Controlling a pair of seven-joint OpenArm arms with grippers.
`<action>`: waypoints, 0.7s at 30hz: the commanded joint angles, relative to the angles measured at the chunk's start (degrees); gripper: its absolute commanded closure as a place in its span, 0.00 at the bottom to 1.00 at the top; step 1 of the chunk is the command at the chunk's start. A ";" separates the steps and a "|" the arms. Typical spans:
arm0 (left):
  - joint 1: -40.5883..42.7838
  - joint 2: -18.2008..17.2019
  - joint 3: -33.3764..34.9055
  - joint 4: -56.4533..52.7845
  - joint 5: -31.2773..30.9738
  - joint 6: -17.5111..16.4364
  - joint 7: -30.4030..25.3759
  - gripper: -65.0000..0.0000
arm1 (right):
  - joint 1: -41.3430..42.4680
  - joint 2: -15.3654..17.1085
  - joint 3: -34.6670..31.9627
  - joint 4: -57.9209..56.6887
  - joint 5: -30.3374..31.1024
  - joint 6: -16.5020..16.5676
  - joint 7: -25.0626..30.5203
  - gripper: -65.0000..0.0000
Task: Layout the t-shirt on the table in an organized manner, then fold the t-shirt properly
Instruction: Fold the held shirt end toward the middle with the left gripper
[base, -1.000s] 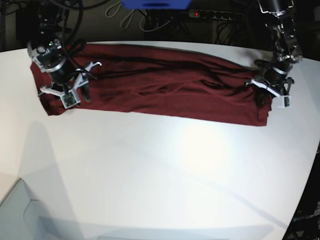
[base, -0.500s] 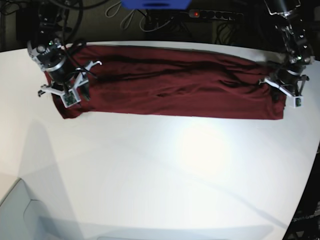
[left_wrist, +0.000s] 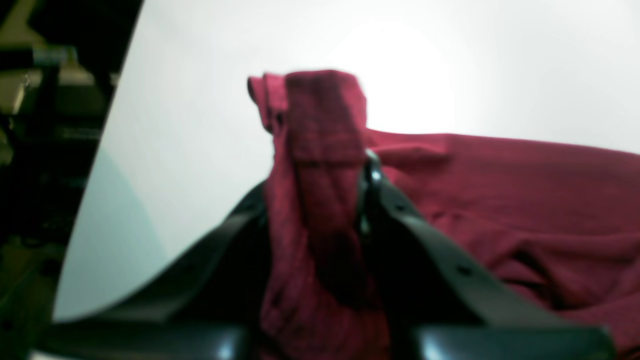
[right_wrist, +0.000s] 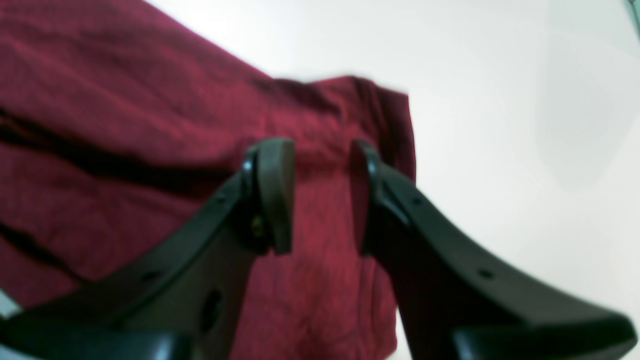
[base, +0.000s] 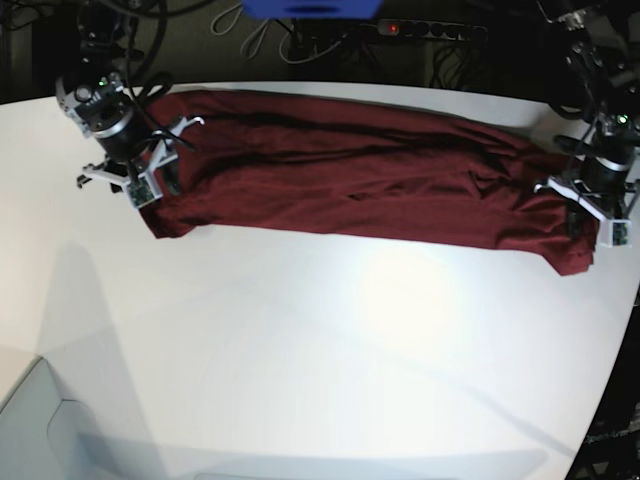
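Looking from the base view, I see the t-shirt (base: 360, 180) lying in a long dark red band across the far half of the white table (base: 300, 360), from about 10 o'clock over to 3 o'clock.

At the 10 o'clock end sits my right hand (base: 135, 180). In its wrist view the right hand (right_wrist: 315, 190) has its two black fingers (right_wrist: 275, 190) a little apart, with a narrow gap. Red cloth shows through the gap, and I cannot tell if the fingers touch it. A corner of the shirt sticks out past them onto the table.

The middle of the shirt is wrinkly, with dark folds running along it.

At the 3 o'clock end is my left hand (base: 597, 205), near the table's edge. In its wrist view the left hand (left_wrist: 315, 200) is pinching a bunched strip of the shirt, and the cloth stands up past the fingers.
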 joint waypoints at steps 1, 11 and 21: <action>0.61 0.40 0.52 2.46 -0.74 -0.30 -0.86 1.00 | 0.35 0.33 0.26 1.08 0.80 0.05 1.61 0.69; 8.08 7.00 13.62 9.32 4.98 0.31 -1.30 1.00 | 0.26 0.33 0.26 1.43 0.80 0.05 1.61 0.69; 5.88 16.75 22.76 9.85 23.35 0.31 -1.39 1.00 | 0.17 0.24 0.26 1.43 0.80 0.05 1.53 0.69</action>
